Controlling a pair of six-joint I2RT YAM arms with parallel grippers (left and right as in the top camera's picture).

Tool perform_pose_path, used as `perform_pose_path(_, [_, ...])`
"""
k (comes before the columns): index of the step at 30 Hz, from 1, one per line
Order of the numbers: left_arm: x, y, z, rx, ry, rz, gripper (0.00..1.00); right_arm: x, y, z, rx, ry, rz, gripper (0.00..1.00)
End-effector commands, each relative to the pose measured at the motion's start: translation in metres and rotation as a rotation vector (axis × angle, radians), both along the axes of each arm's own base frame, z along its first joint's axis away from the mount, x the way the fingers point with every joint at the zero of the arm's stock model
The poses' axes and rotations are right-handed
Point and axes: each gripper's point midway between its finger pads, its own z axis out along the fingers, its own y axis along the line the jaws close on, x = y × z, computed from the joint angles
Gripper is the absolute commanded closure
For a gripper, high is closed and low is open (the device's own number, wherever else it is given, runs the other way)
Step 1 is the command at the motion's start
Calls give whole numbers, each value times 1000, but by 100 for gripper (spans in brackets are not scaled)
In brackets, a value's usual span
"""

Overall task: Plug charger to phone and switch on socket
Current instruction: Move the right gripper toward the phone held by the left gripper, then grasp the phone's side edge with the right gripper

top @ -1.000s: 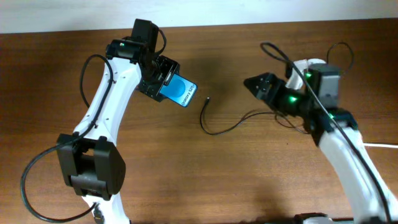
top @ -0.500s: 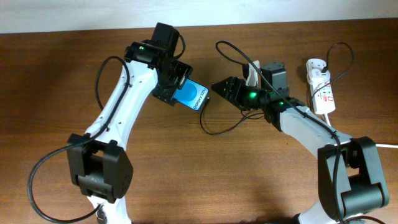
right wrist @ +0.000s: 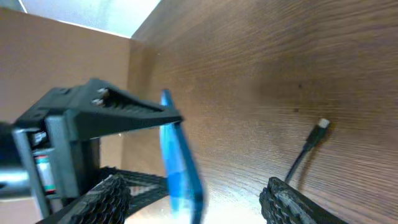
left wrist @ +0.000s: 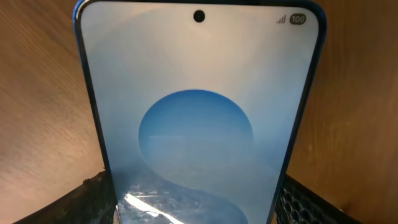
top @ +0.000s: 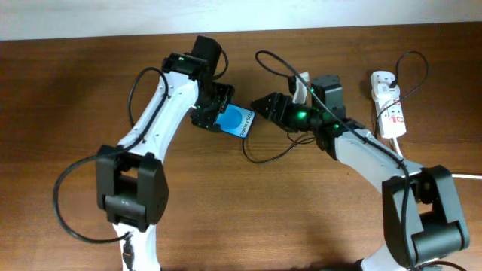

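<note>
While the left gripper (top: 217, 117) clamps the phone (top: 238, 122) and holds it tilted above the table (top: 75, 113), the right gripper (top: 261, 108) hangs just beside the phone's free end, its fingers spread wide and gripping nothing. From overhead the charger (top: 263, 159) lies loose on the table as a thin black loop below both grippers. Its near end runs up toward the phone, where the tip is too small to pick out, and its far end passes under the right arm. The socket (top: 388, 105) lies on the table at the far right, well apart from the phone. The left wrist view shows what the overhead cannot. The blue-and-white screen (left wrist: 198, 124) fills the picture with its camera hole at the far end, and the left fingers (left wrist: 93, 199) press on the phone's two long edges away from the camera. The right wrist view sees the phone edge-on as a blue sliver (right wrist: 180, 162). It also shows the charger's connector tip (right wrist: 322, 124) resting on the wood, apart from the phone and from the right fingers (right wrist: 292, 199).
</note>
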Motion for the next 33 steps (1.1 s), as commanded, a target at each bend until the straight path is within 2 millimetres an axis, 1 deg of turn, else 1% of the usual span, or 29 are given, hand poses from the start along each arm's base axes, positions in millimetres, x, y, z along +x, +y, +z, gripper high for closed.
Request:
perform_pose_path(1, [3, -15, -4, -82, 30, 4, 100, -3, 10, -5, -21, 18, -6, 28])
perform_pose_path(4, [3, -21, -4, -114, 41, 3, 100, -9, 14, -20, -87, 63, -38, 28])
perform_pose_path(6, [-1, -29, 0, -169, 63, -3, 100, -11, 22, -24, -125, 48, -50, 28])
perform_pose_path(8, [-2, -32, 1, -186, 68, -5, 100, -13, 32, -23, -137, 28, -44, 29])
perform_pose_path(9, [-2, -32, 1, -185, 69, -5, 100, -13, 35, -22, -140, 19, -44, 32])
perform_pose_path(14, [-5, -32, 1, -188, 83, -5, 100, -13, 35, -23, -144, 18, -46, 47])
perform_pose_path(19, [-8, -31, 1, -185, 94, -4, 100, -9, 33, -22, -152, 4, -65, 58])
perform_pose_path(22, [-8, -31, 1, -185, 94, -4, 100, -9, 33, -22, -151, 4, -64, 60])
perform_pose_path(26, [-8, -31, 1, -185, 94, -4, 100, -12, 34, -23, -150, 17, -54, 66])
perform_pose_path(29, [-8, -31, 1, -185, 94, -4, 100, -15, 36, -23, -140, 23, -38, 69])
perform_pose_path(33, [-13, -42, 7, -256, 120, -19, 100, -15, 36, -24, -142, 27, -38, 71])
